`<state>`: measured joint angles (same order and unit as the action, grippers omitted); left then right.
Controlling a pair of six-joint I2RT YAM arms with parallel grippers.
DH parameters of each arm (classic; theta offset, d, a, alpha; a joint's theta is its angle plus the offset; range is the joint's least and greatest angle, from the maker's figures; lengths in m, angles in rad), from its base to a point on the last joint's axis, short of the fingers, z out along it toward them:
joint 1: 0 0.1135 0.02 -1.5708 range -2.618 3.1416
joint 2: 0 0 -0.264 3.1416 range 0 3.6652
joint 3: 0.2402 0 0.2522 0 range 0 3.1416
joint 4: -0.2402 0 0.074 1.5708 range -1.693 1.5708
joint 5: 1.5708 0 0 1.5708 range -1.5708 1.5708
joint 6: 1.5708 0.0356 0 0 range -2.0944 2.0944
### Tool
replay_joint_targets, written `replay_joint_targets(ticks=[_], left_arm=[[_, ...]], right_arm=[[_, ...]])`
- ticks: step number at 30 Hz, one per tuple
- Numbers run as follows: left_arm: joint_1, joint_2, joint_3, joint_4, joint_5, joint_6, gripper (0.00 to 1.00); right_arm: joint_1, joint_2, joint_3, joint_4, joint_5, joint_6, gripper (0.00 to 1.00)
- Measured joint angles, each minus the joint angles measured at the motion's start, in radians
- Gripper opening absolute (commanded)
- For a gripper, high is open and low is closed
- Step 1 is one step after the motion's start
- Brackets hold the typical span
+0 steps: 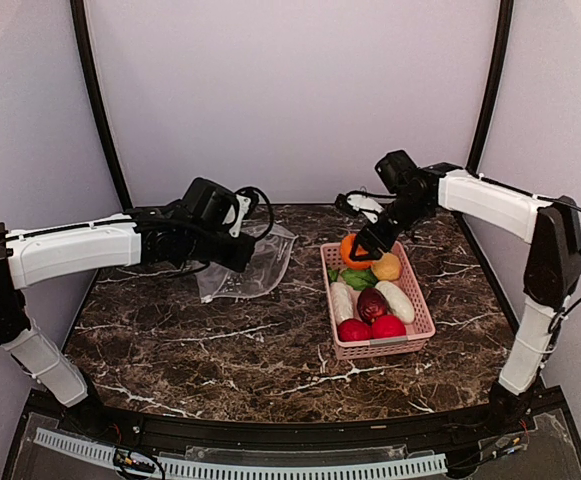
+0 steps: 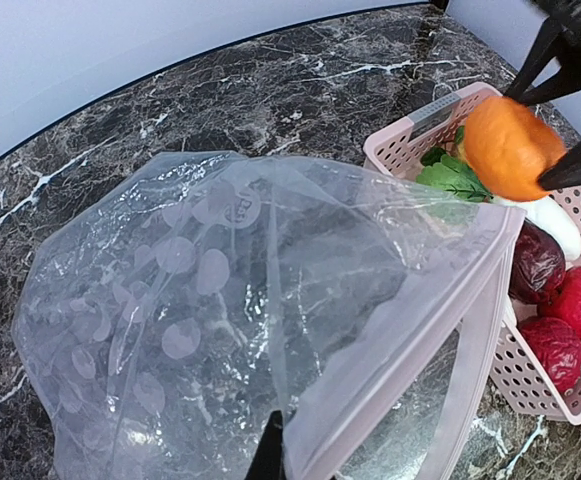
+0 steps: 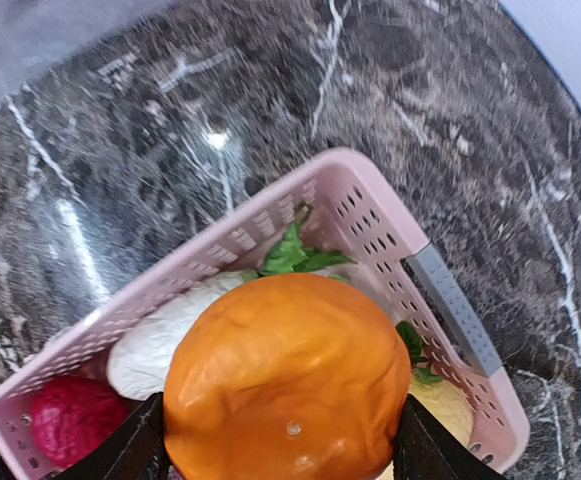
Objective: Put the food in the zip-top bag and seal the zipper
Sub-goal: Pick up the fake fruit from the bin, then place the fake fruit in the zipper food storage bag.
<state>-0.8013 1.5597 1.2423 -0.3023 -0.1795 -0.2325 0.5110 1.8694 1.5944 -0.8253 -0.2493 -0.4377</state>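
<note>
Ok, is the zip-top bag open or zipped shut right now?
Open: the zip-top bag mouth gapes, its zipper strips parted in the left wrist view.

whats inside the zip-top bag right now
No food shows inside the zip-top bag; only the marble table shows through it. The zipper hides a narrow band.

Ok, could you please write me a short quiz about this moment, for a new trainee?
1. True or false: the right gripper holds the orange ball above the pink basket.
2. What grips the zip-top bag? A) the left gripper B) the right gripper C) nothing
3. How many bright red fruits lie in the basket, not counting the maroon fruit?
Key: 1 true; 2 A; 3 two.
</note>
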Motion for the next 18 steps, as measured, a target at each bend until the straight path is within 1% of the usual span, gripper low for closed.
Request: replay_joint_targets(ticks=[3, 6, 11, 18], left_arm=[[0.007, 0.0, 0.0, 0.002, 0.008, -0.001, 0.01], [0.013, 0.0, -0.001, 0.012, 0.006, 0.0, 0.01], [0.016, 0.0, -0.001, 0.04, 0.009, -0.022, 0.01], [0.018, 0.013, 0.047, 0.089, 0.073, -0.156, 0.01]], right_arm=[[0.01, -0.116, 0.005, 0.0, -0.07, 0.001, 0.58], [0.036, -0.17, 0.041, -0.003, -0.153, 0.005, 0.58], [0.075, -0.174, 0.115, -0.005, -0.327, 0.044, 0.58], [0.138, -0.142, 0.212, 0.013, -0.577, 0.136, 0.59]])
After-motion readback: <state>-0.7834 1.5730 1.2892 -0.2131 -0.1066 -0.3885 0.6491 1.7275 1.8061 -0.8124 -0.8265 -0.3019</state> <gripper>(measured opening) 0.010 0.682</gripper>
